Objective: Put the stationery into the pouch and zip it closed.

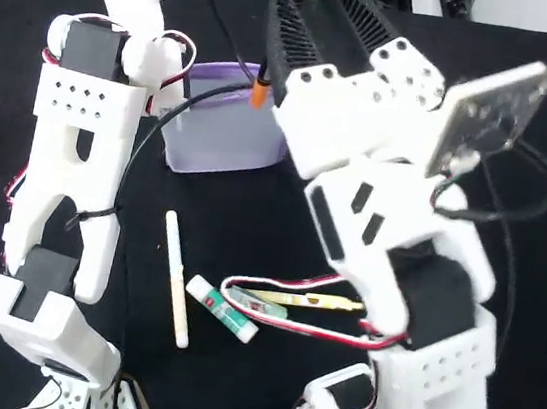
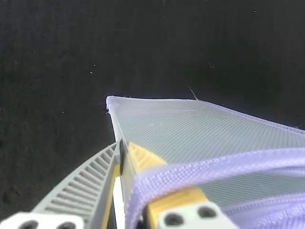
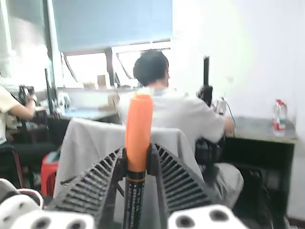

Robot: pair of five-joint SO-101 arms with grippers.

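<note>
Now both claws grip.
At the purple mesh pouch (image 2: 200, 133), the left gripper (image 2: 123, 150) pinches the rim; the right gripper (image 3: 138, 157) clamps an orange-capped marker (image 3: 138, 124) (upright) above it.

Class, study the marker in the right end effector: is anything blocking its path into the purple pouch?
Nothing visible does. The marker hangs in the right end effector with its lower tip at the rim of the pouch, whose edge the left end effector grips.

We see a black table (image 1: 252, 212); elsewhere a bottle (image 3: 279, 113) stands on a desk (image 3: 262, 130); a grey-draped chair (image 3: 90, 138) sits near that desk, a blue blind (image 3: 112, 21) well apart from it.
</note>
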